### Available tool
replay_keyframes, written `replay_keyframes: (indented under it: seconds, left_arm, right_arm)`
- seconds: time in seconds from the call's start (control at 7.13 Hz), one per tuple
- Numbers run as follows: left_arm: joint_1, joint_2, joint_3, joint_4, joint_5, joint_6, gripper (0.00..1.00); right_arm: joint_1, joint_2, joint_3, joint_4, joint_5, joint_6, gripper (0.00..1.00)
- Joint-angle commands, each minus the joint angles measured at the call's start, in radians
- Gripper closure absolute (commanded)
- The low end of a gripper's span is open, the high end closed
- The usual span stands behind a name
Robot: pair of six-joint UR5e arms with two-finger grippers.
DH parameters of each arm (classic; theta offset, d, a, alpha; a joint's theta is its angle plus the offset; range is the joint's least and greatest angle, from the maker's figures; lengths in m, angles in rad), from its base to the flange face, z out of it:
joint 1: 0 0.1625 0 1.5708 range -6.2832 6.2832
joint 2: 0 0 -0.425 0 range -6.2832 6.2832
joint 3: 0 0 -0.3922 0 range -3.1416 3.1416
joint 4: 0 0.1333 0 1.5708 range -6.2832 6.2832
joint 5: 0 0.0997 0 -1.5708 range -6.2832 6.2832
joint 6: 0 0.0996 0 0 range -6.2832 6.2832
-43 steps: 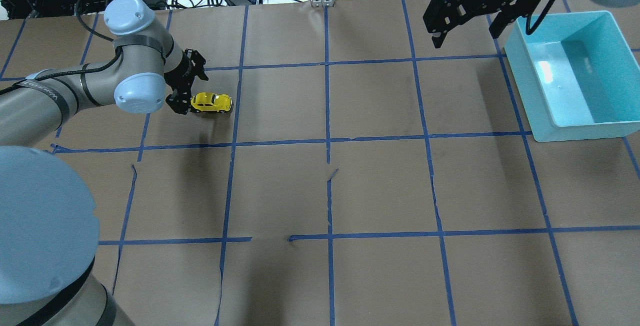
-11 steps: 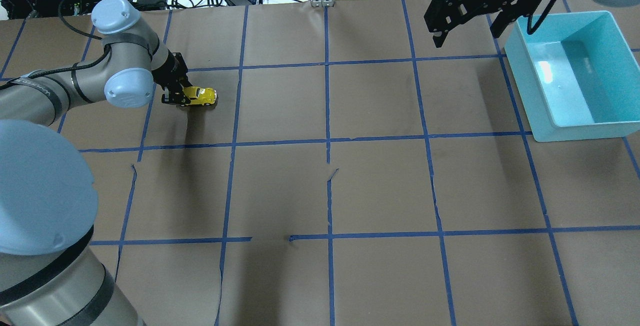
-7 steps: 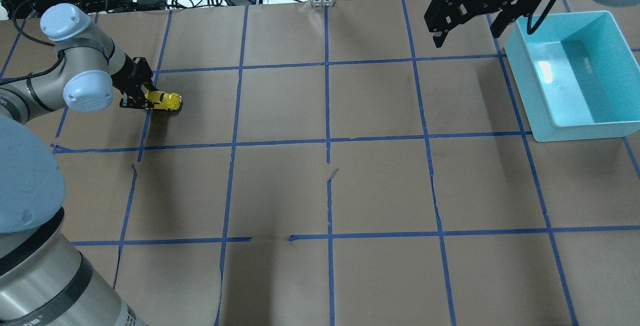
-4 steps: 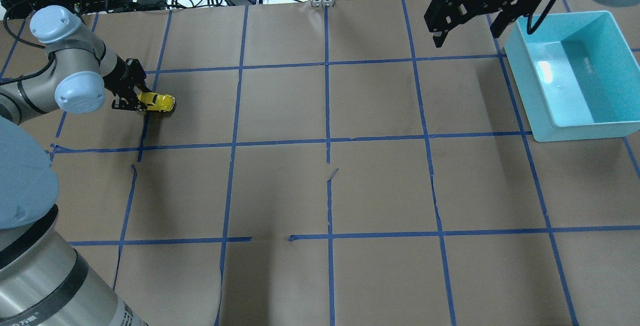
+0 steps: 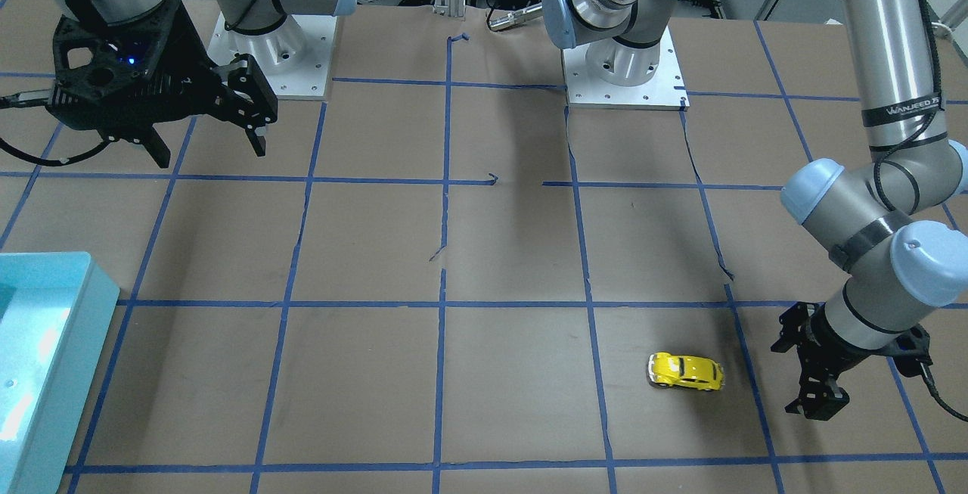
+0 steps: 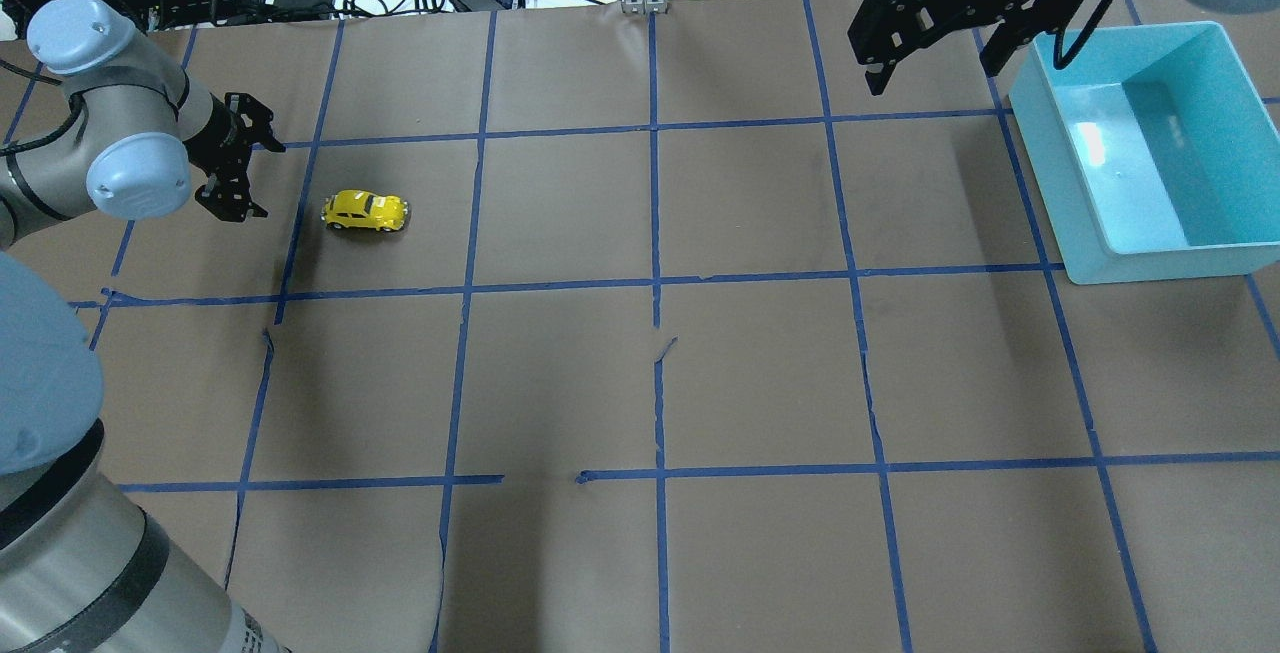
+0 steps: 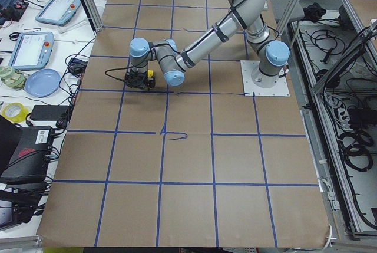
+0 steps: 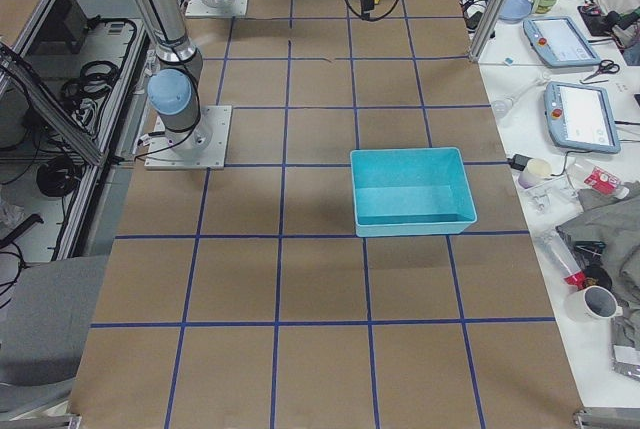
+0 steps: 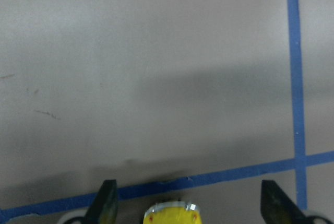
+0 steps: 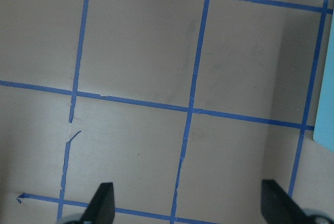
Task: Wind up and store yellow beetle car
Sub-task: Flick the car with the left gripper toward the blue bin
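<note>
The yellow beetle car (image 6: pixel 365 211) stands free on the brown paper table, on its wheels; it also shows in the front view (image 5: pixel 685 371). My left gripper (image 6: pixel 262 168) is open and empty, low over the table a short way to the car's left, jaws facing it (image 5: pixel 786 377). In the left wrist view the car's end (image 9: pixel 171 214) shows at the bottom edge between the spread fingers (image 9: pixel 107 204). My right gripper (image 6: pixel 932 73) is open and empty, high at the table's far right (image 5: pixel 212 155), beside the bin.
A teal bin (image 6: pixel 1140 263) stands open at the right edge; it also shows in the front view (image 5: pixel 53 343) and the right view (image 8: pixel 415 224). Blue tape lines grid the paper. Cables and devices lie beyond the far edge.
The left gripper, shut on the car, dragged it leftward along the table, then opened and let go. The car now sits to the right of the gripper, apart from it. The right arm has not moved.
</note>
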Motion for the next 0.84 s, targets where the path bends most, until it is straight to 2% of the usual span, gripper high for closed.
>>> replay_keyframes:
  seconds: [0.0,0.28,0.42,0.7]
  left_arm:
    - [-0.027,0.069,0.0,-0.019,0.0,0.205,0.0]
    - [-0.107,0.145,0.017,-0.067,0.006,0.372,0.0]
    - [-0.129,0.191,0.029,-0.136,0.006,0.407,0.0]
    - [-0.135,0.273,0.076,-0.374,0.008,0.539,0.0]
  right_arm:
    - [0.0,0.0,0.0,0.0,0.001,0.0,0.0]
    - [0.0,0.0,0.0,0.0,0.001,0.0,0.0]
    - [0.0,0.0,0.0,0.0,0.001,0.0,0.0]
    - [0.0,0.002,0.0,0.0,0.001,0.0,0.0]
